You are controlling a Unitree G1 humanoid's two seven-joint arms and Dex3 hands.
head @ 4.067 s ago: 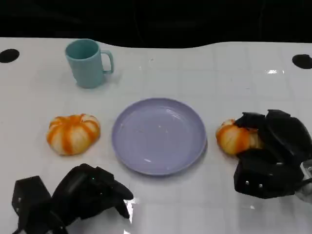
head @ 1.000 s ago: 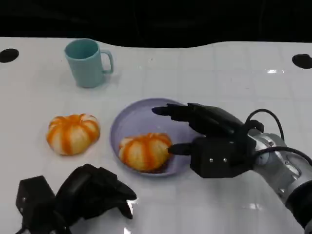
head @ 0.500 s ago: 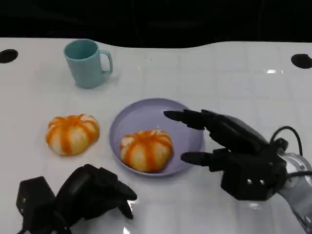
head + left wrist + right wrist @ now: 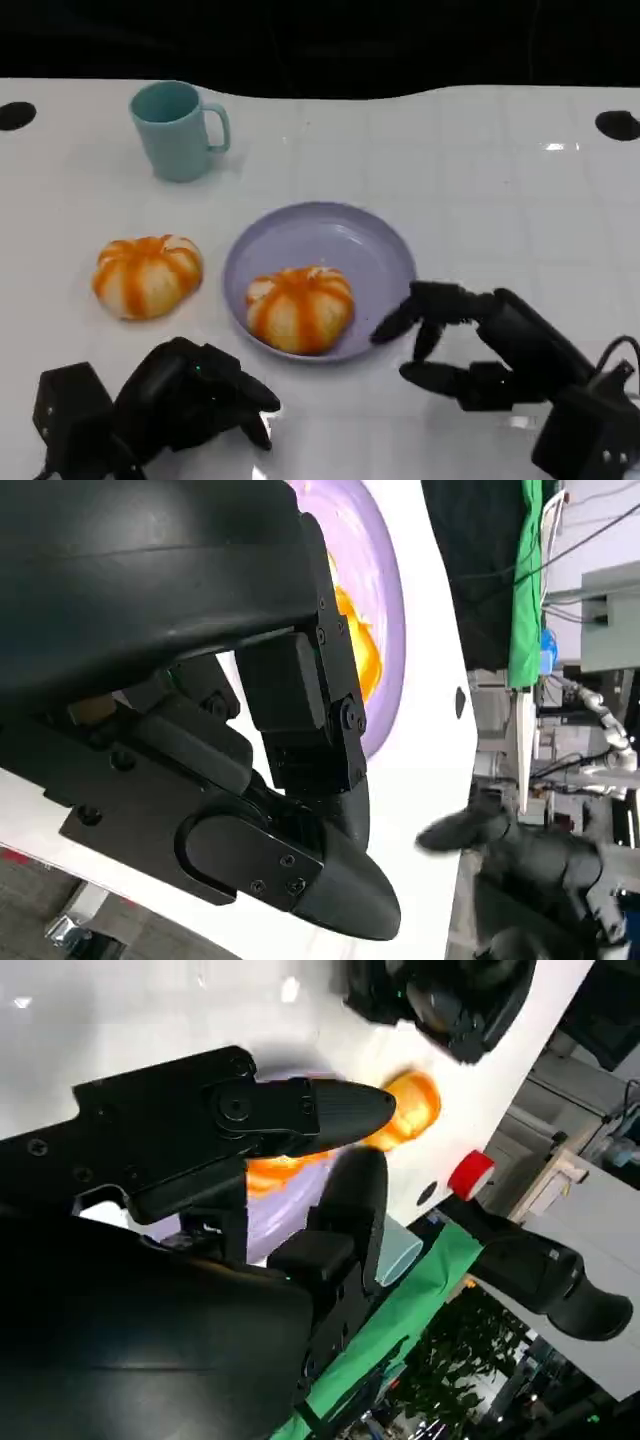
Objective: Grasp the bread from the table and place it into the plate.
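On the lavender plate (image 4: 375, 250), toward its near-left part, sits one orange-striped bread (image 4: 300, 308), resting free of either hand. Just right of the plate's near rim, the right hand (image 4: 500, 350) hovers above the white surface (image 4: 480, 180) with its fingers (image 4: 430, 300) spread and loosely curled, holding nothing; the fingertips lie near the rim, apart from the bread. A second bread (image 4: 148, 275) lies on the surface just left of the plate, not touching it. The left hand (image 4: 165, 405) rests at the near-left edge with its fingers curled inward on nothing. A teal mug (image 4: 175, 130) stands upright at the far left, handle turned to the right, well apart from the plate.
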